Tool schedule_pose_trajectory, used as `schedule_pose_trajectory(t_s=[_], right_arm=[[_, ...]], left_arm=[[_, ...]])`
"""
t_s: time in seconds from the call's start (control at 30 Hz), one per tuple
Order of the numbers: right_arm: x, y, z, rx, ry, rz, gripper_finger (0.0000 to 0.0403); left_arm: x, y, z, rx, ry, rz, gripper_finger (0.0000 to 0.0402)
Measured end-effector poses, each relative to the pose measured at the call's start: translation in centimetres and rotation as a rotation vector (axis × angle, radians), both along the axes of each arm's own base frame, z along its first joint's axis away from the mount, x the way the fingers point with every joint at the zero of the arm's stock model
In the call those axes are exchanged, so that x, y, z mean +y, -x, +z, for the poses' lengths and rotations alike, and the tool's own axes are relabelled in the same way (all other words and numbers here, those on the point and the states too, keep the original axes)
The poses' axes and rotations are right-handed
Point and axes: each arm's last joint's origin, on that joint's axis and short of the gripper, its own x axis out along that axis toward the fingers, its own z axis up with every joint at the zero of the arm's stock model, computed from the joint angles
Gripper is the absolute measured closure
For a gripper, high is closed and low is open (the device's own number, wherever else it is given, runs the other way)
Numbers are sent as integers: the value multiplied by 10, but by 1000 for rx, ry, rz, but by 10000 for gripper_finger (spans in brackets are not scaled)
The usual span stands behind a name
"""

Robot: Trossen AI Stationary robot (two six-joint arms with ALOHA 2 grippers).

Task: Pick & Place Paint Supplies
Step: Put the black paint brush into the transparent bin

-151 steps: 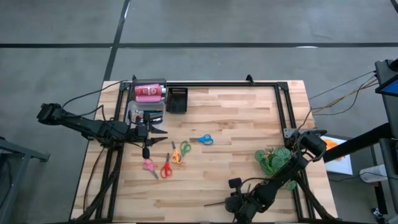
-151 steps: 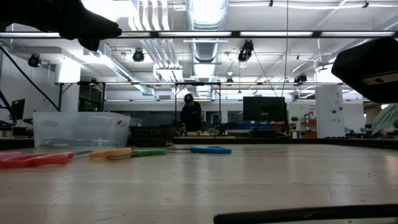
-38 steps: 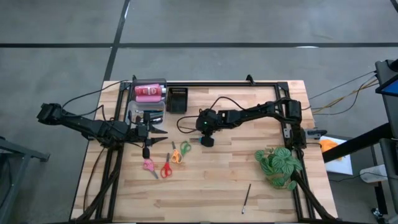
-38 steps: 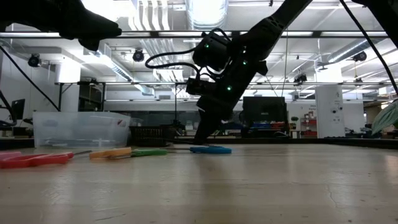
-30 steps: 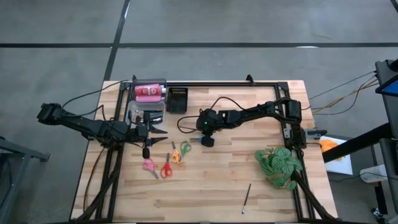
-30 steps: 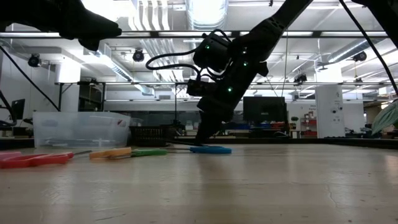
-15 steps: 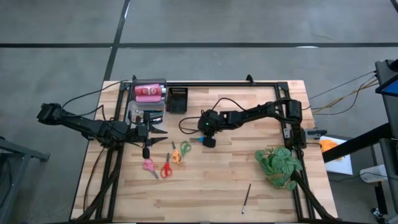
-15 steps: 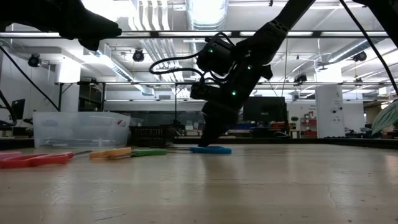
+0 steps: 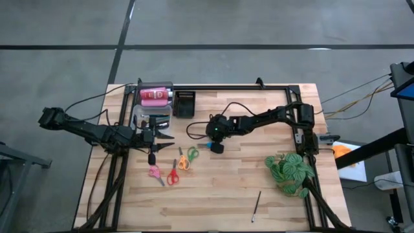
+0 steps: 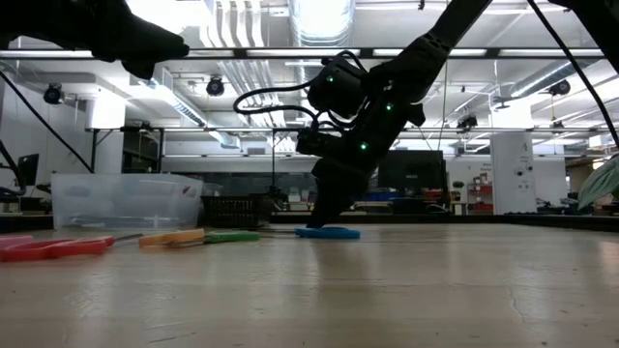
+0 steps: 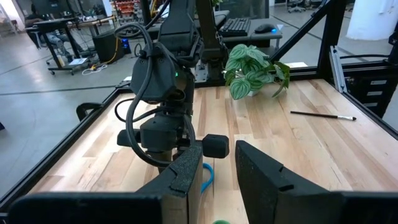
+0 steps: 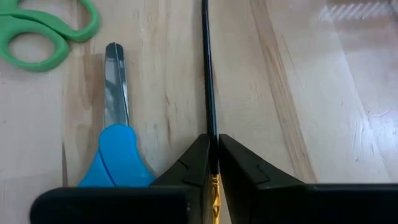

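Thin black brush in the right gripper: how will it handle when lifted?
Likely light and stiff: the thin black brush is a slim straight stick. Much of it sticks out past the right gripper, so it may pivot. If released, it could roll on the table.

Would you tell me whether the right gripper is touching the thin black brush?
Touching: the right wrist view shows the right gripper pinching the thin black brush between its fingers.

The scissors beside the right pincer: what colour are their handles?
Blue. The scissors show best in the right wrist view, lying beside the right pincer.
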Motion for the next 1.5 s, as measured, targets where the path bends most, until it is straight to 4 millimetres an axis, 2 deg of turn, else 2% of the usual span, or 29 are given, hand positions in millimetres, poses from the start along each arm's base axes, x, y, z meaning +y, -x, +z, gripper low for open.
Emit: schedule_pose_trajectory(t_s=[0.33, 0.57, 0.73, 0.9, 1.2, 1.5], right_arm=[[0, -1, 0, -7, -5, -14, 279], [0, -1, 1, -11, -9, -12, 270], [1, 0, 12, -38, -9, 0, 269], [1, 2, 34, -94, -2, 3, 269], [9, 18, 92, -221, -65, 25, 269], [33, 44, 153, -371, -56, 103, 269]], left_arm=[[0, 0, 0, 3, -1, 0, 303], [0, 0, 0, 3, -1, 0, 303], [0, 0, 0, 3, -1, 0, 303], [0, 0, 0, 4, -1, 0, 303], [0, 0, -1, 9, -1, -2, 303], [0, 0, -2, 20, -3, -2, 303]])
